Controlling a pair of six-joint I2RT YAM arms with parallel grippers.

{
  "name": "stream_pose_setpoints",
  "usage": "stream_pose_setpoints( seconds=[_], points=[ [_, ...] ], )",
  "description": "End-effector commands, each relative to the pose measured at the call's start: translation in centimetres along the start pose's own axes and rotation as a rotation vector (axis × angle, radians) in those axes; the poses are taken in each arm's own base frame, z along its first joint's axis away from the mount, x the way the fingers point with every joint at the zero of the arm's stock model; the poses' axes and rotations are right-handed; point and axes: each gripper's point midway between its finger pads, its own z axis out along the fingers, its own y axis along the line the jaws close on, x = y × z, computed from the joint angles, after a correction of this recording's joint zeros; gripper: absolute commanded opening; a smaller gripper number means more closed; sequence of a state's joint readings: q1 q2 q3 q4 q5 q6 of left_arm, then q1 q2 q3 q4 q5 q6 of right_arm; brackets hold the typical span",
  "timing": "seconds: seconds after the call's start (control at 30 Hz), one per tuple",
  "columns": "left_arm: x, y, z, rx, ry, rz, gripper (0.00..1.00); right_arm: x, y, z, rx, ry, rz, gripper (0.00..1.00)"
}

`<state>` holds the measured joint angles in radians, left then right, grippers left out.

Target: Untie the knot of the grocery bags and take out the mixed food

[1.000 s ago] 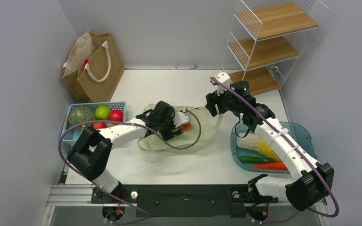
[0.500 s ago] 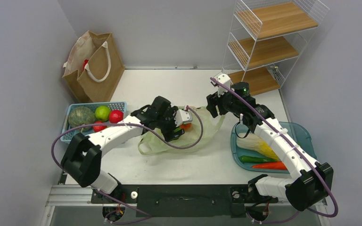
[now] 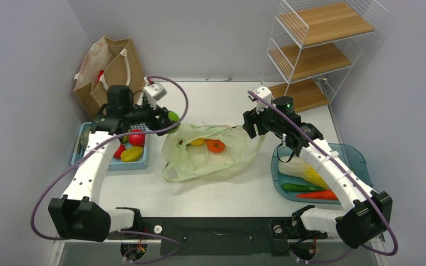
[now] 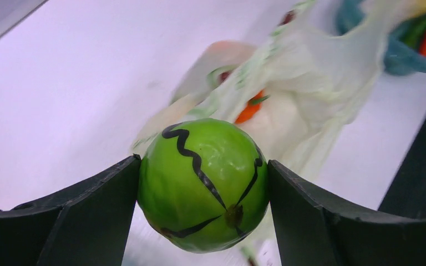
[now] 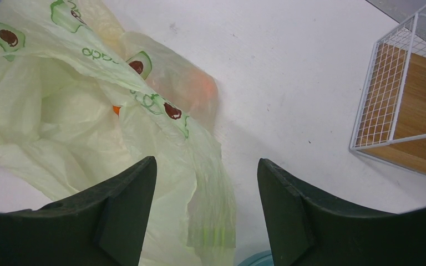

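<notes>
The pale green plastic bag (image 3: 211, 158) lies slack mid-table with its mouth open, and no knot shows. Inside it sit an orange ribbed piece (image 3: 216, 146) and a yellow piece (image 3: 198, 142). My left gripper (image 3: 171, 117) hangs between the bag and the blue basket (image 3: 111, 164), shut on a round green fruit (image 4: 202, 183) with black lines. My right gripper (image 5: 206, 163) hovers open over the bag's right loop handle (image 5: 211, 216) without touching it. The brown jute bag (image 3: 113, 83) stands at the back left.
The basket holds a red fruit (image 3: 137, 138) and an orange-yellow mango (image 3: 131, 154). A teal tray (image 3: 360, 158) at the right carries a cabbage (image 3: 305, 170) and long green and red vegetables. A wire shelf rack (image 3: 319, 50) stands at the back right.
My left arm has lifted out of the plastic bag and swung left toward the basket, carrying the green fruit. The bag has settled flatter. The right arm has not moved.
</notes>
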<state>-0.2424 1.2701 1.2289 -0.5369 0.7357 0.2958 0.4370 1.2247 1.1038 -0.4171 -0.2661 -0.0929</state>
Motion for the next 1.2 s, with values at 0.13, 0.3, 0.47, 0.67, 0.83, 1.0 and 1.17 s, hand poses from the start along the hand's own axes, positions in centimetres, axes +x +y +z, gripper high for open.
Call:
stream_pose_setpoints(
  seconds=[0.13, 0.3, 0.47, 0.67, 0.83, 1.0, 1.17],
  points=[
    [10.5, 12.1, -14.6, -0.479, 0.216, -0.235, 0.44, -1.9, -0.6, -0.1, 0.017, -0.053, -0.010, 0.63],
    [15.9, 17.0, -21.8, -0.740, 0.302, -0.359, 0.48, -1.6, -0.4, 0.0, 0.011, -0.043, -0.011, 0.63],
    [18.8, 19.7, -24.0, -0.825, 0.353, -0.408, 0.48, -1.8, -0.3, 0.2, 0.006, -0.045, -0.016, 0.63],
    [19.6, 19.7, -22.1, -0.765, 0.346, -0.413, 0.51, -1.7, -0.3, 0.1, 0.007, -0.034, -0.024, 0.63],
    [19.7, 17.0, -18.0, -0.643, 0.344, -0.391, 0.54, -1.8, -0.2, 0.4, 0.006, -0.027, -0.030, 0.64],
    [20.2, 14.9, -14.9, -0.565, 0.361, -0.385, 0.65, -2.2, -0.2, 0.4, 0.008, -0.036, -0.044, 0.64],
    [19.3, 13.6, -13.1, -0.493, 0.354, -0.379, 0.80, -2.1, -0.1, 0.3, 0.003, -0.040, -0.049, 0.64]
  ],
)
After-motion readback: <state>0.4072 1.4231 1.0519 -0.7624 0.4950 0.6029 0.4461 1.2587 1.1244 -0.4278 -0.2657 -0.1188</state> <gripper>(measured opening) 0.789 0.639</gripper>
